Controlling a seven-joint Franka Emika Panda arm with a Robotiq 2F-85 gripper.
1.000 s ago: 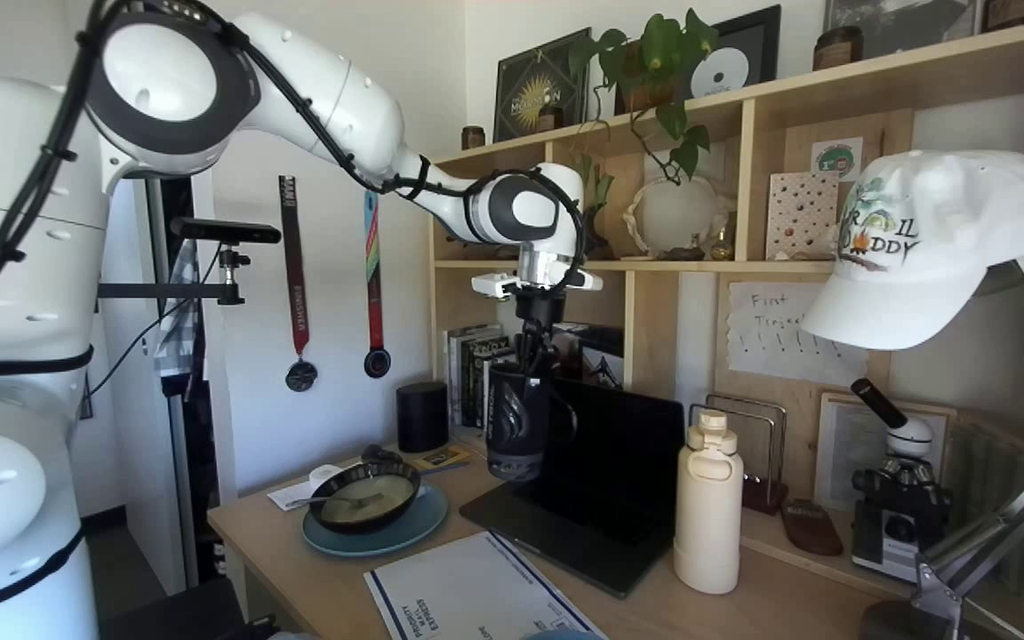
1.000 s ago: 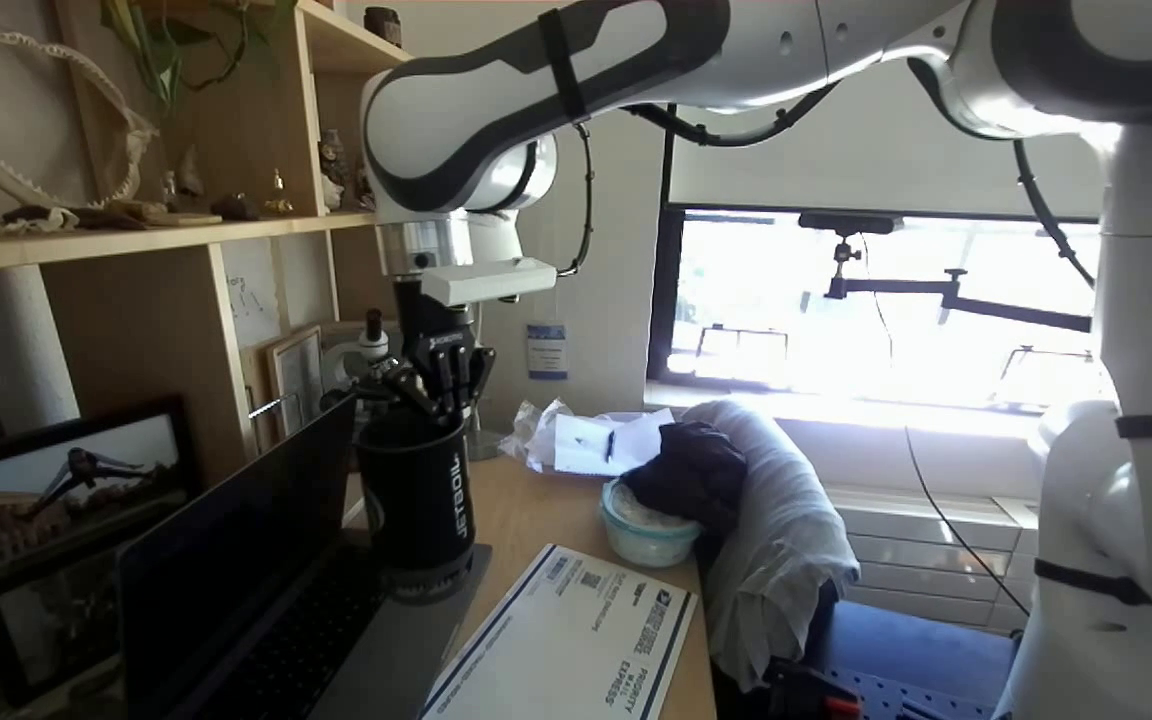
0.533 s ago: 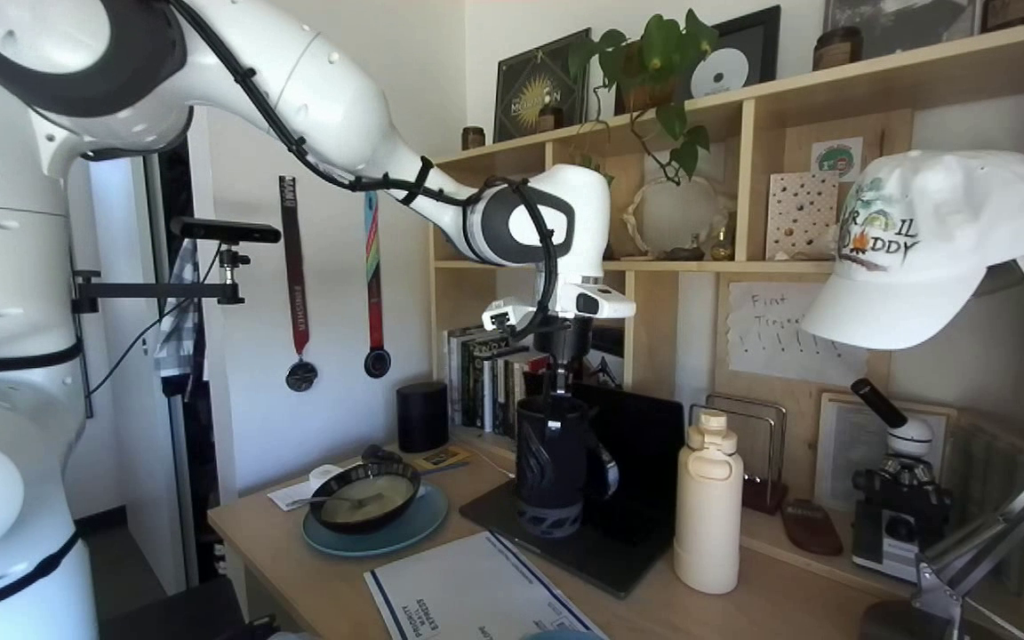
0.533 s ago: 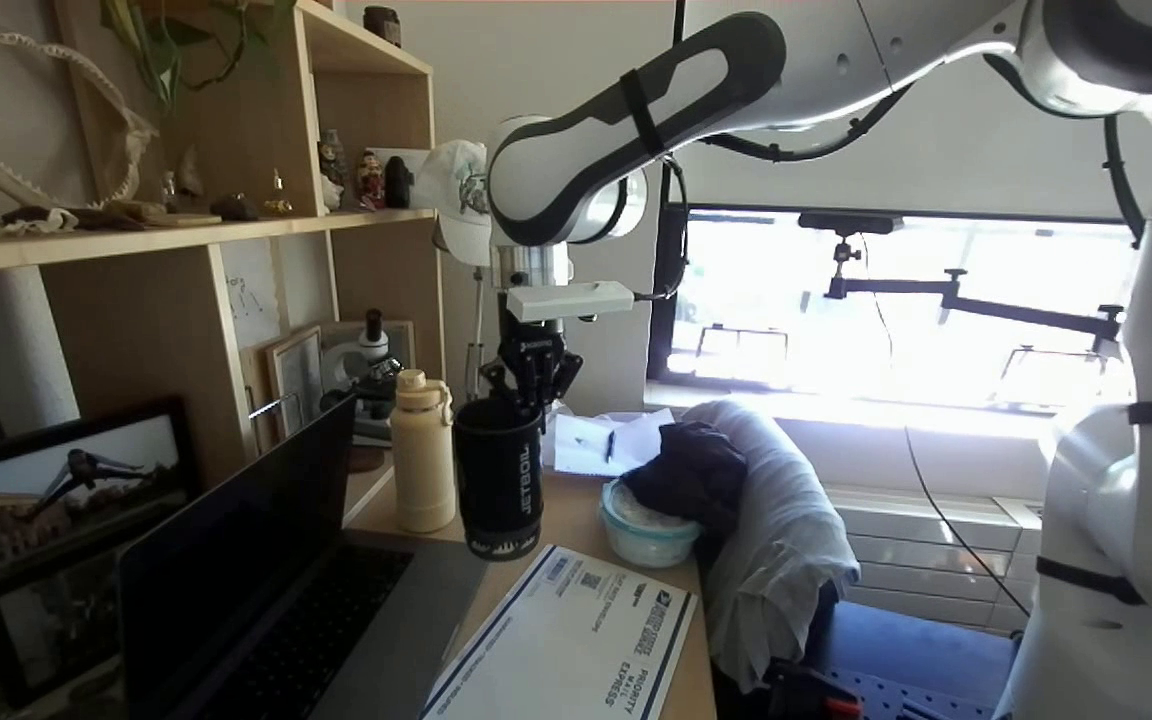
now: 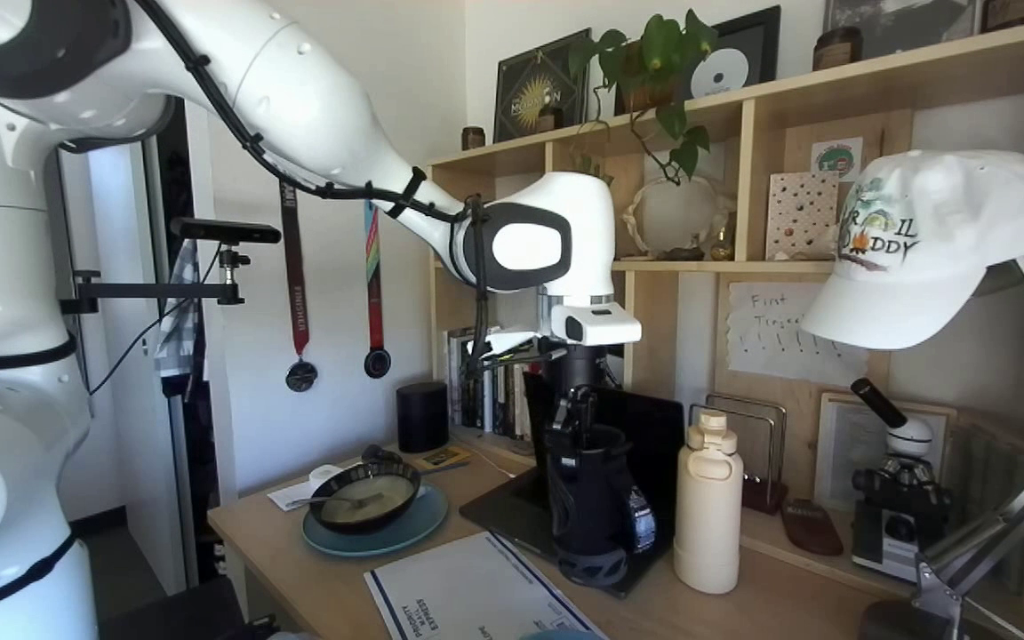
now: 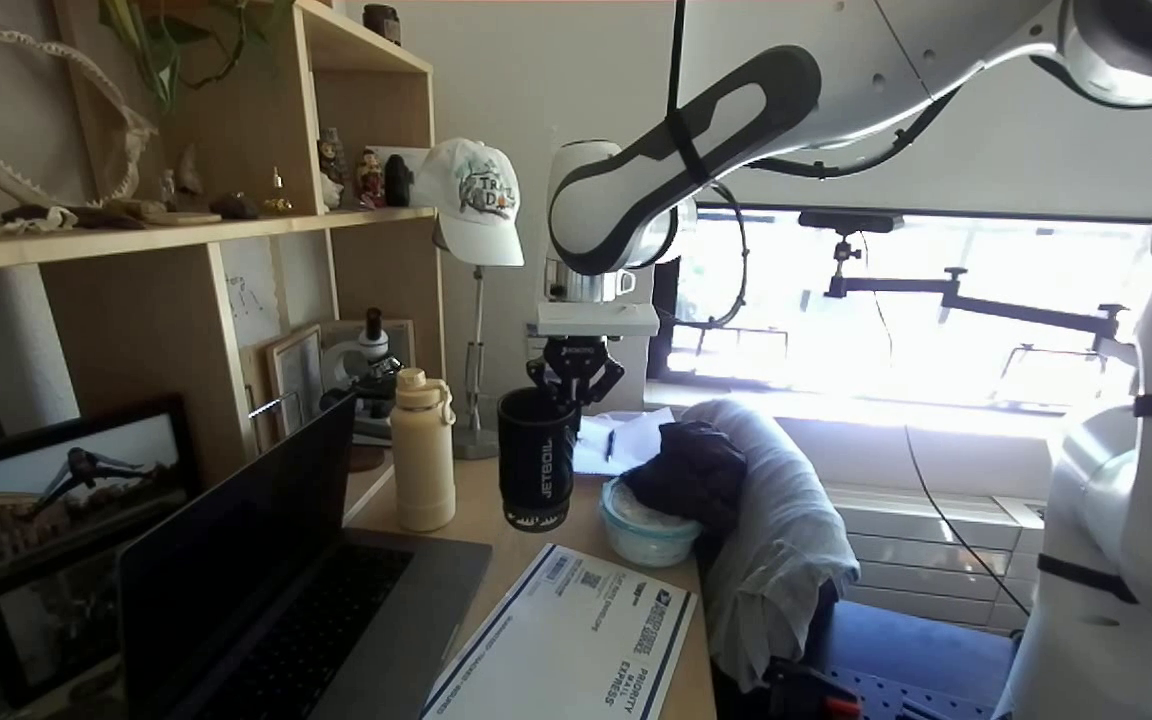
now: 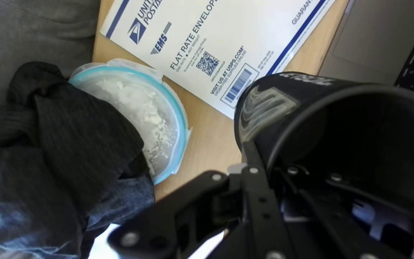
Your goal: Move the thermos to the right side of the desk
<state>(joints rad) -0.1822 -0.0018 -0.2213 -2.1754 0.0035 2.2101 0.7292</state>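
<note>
You have the black Jetboil thermos [image 6: 538,460] by its rim; your gripper [image 7: 270,159] is pinched across the wall, outer finger [image 7: 259,190] against the outside and its partner inside the mouth; the body hangs nearly upright below the gripper and off to one side, over the desk [image 6: 506,572], between the cream bottle [image 6: 424,465] and the teal-rimmed container [image 6: 646,545]; the gap under its base is hard to judge; expect a stiff, fairly light vessel, though its inside is too dark to show contents; the matte side should not slip readily, but this off-centre hold may let it swing; the rim serves well, so squeeze firmly.
</note>
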